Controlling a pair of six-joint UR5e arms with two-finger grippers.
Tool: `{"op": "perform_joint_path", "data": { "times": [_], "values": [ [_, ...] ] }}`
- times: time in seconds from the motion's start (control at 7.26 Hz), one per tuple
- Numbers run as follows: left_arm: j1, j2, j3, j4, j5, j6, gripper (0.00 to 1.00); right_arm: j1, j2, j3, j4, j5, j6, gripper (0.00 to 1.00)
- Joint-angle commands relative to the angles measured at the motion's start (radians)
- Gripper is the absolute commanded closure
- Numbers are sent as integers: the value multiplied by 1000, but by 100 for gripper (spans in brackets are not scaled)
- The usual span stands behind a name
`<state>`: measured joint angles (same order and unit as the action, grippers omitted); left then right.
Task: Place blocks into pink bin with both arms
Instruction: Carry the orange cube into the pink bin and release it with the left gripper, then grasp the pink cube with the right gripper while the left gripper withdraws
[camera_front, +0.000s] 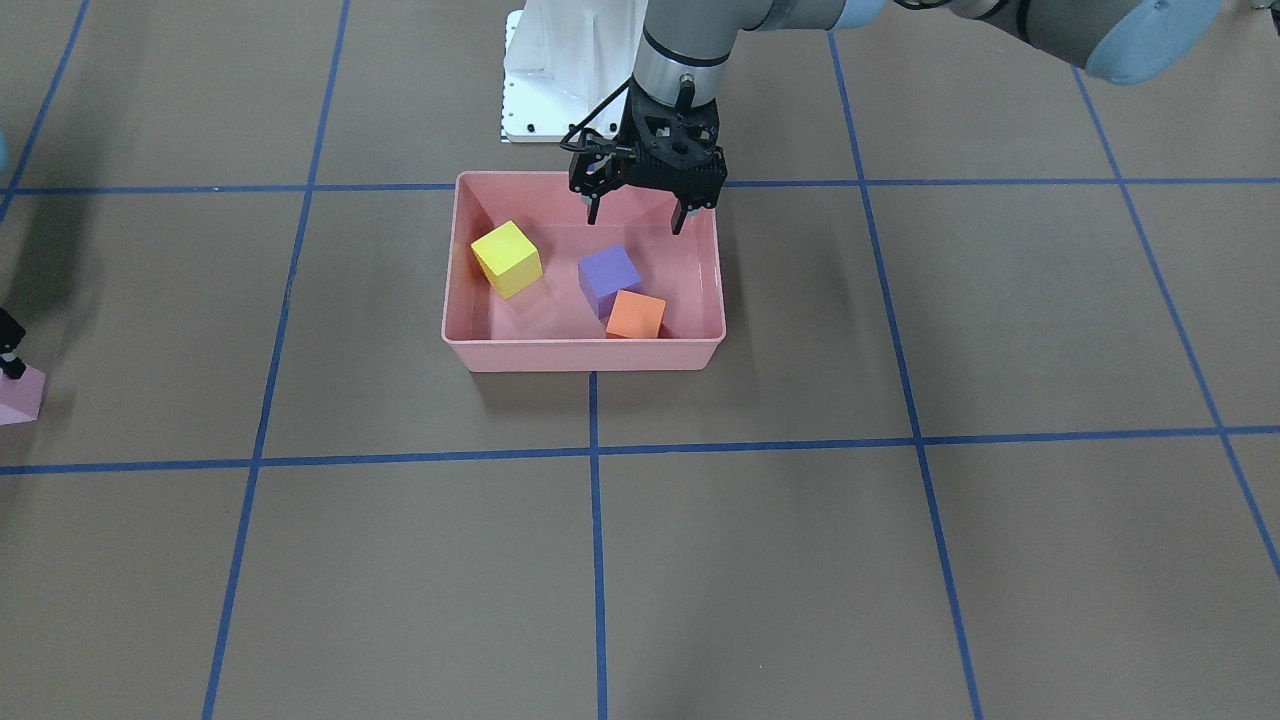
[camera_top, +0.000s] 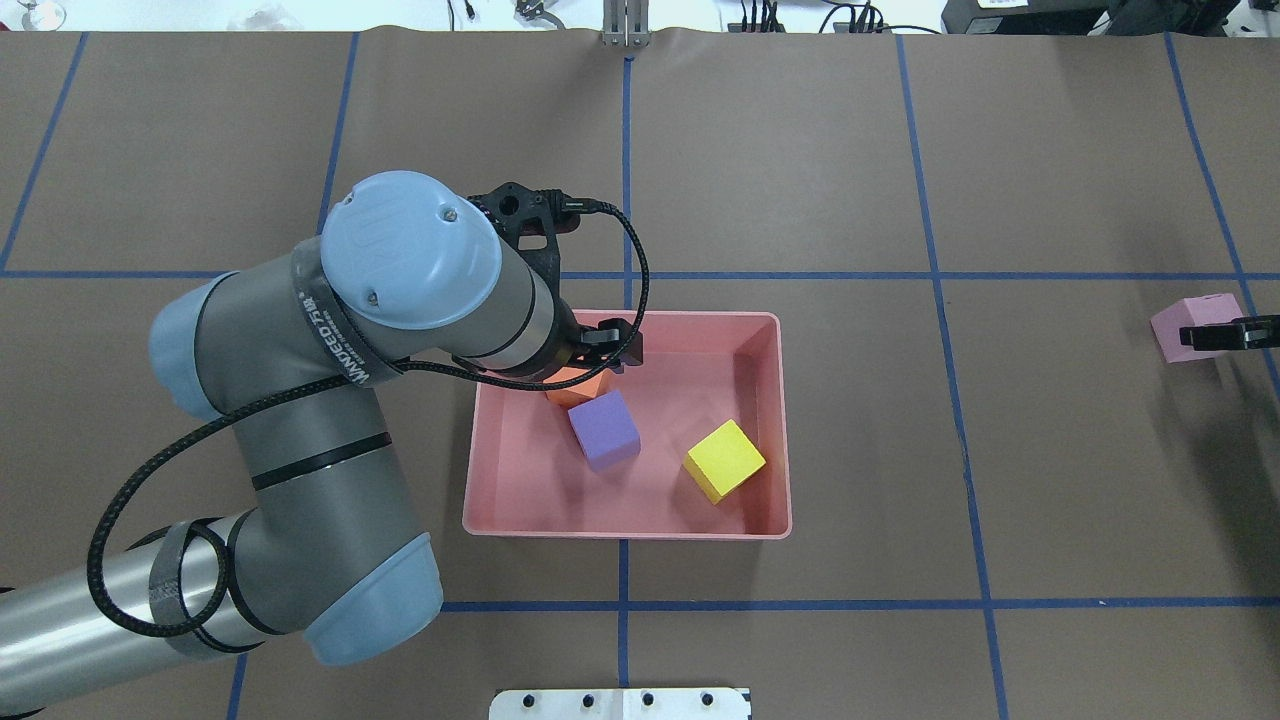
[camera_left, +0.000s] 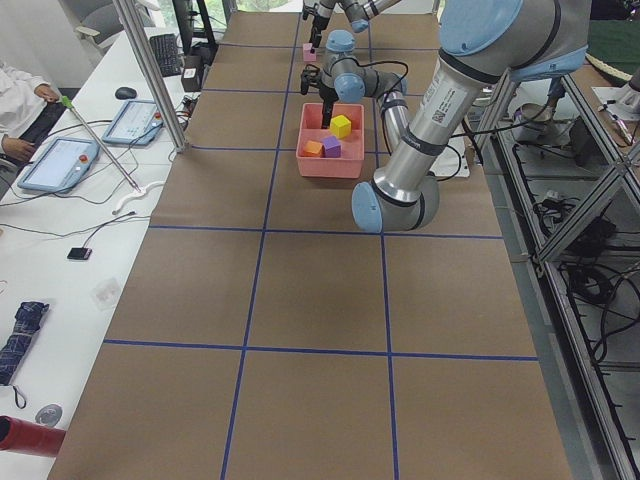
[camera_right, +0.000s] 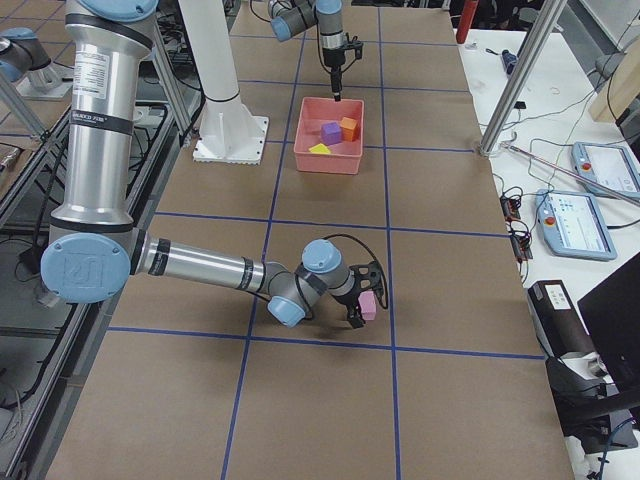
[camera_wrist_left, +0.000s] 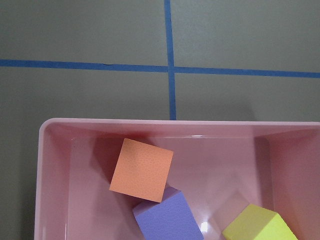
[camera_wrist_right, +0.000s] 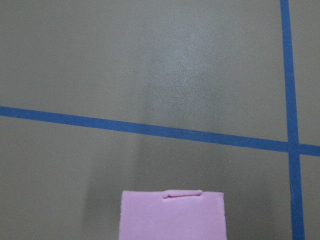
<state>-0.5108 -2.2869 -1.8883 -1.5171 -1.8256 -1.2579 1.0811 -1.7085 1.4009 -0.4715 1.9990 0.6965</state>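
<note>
Left gripper (camera_front: 636, 220) hangs spread and empty above the pink bin (camera_top: 627, 527), which holds the orange cube (camera_front: 635, 315), purple cube (camera_top: 604, 429) and yellow cube (camera_top: 724, 460). The light pink cube (camera_top: 1180, 325) lies well right of the bin, at the right gripper (camera_top: 1235, 335), whose grip cannot be told. Bare table lies between them, and the right arm is nearer.

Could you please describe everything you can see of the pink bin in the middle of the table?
The salmon-pink rectangular plastic tub has smooth, slightly glossy sloped walls and a rounded rim. It sits upright and open-topped on the brown paper-covered table, astride one blue tape line. Three foam-like blocks rest on its floor: a yellow cube, a purple cube and an orange cube, the last two close together. The left pincer hangs open above its side away from the robot, apparently without touching it.
</note>
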Motion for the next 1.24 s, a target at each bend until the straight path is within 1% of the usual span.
{"op": "perform_joint_path", "data": {
  "times": [0.0, 0.14, 0.28, 0.41, 0.55, 0.69, 0.83, 0.96, 1.1],
  "values": [
    [-2, 6, 0, 0, 6, 2, 0, -23, 13, -11, 17, -11, -3, 42],
    [-12, 7, -5, 0, 8, 9, 0, -30, 24, -7, 16, -12, -14, 79],
    [-37, 27, -32, 9, 0, 123, 0, -30, 26, 0, 16, -9, -14, 95],
    [-79, 114, -84, 8, -4, 240, 0, -30, 39, 19, 13, 3, -12, 93],
    [-130, 210, -136, 6, -6, 353, 0, -30, 41, 59, 1, 9, 0, 93],
    [-164, 315, -187, -3, -7, 398, 0, -29, 43, 105, -16, 71, 3, 91],
    [-222, 390, -228, -3, -21, 528, 0, -27, 41, 218, -141, 89, 21, 90],
    [-286, 452, -241, -6, -106, 616, 0, -29, 47, 356, -292, 89, 81, 89],
    [-378, 516, -244, -8, -180, 758, 0, -30, 56, 462, -406, 90, 125, 88]
  ]
}}
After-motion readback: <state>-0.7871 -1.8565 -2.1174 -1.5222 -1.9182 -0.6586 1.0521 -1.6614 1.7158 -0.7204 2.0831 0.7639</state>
